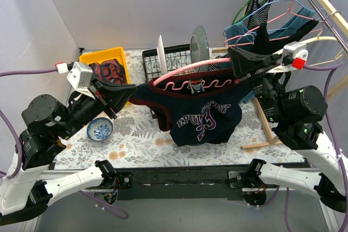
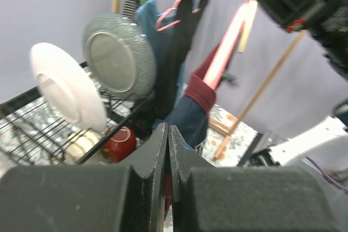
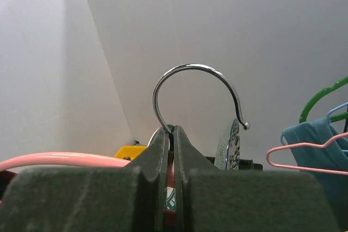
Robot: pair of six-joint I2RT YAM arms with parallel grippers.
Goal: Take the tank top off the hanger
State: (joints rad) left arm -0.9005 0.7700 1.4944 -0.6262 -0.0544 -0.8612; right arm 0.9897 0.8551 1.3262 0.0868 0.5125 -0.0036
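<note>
A navy tank top (image 1: 201, 115) with maroon trim and pale lettering hangs from a pink hanger (image 1: 179, 71) held above the table's middle. My right gripper (image 1: 232, 60) is shut on the hanger at the base of its metal hook (image 3: 196, 69), which rises from between the fingertips of the right gripper (image 3: 173, 130). My left gripper (image 1: 132, 89) is shut on the tank top's left shoulder edge. In the left wrist view, maroon fabric shows between the closed jaws of the left gripper (image 2: 167, 129). Beyond them, the tank top (image 2: 191, 118) stretches toward the hanger (image 2: 225, 52).
A black dish rack (image 1: 176, 58) behind the garment holds a white plate (image 1: 161, 52) and a grey plate (image 1: 199, 42). A yellow bin (image 1: 103, 57) with dark red cloth sits back left, and a blue bowl (image 1: 99, 129) in front of it. A wooden clothes rail (image 1: 321, 4) with more hangers stands at right.
</note>
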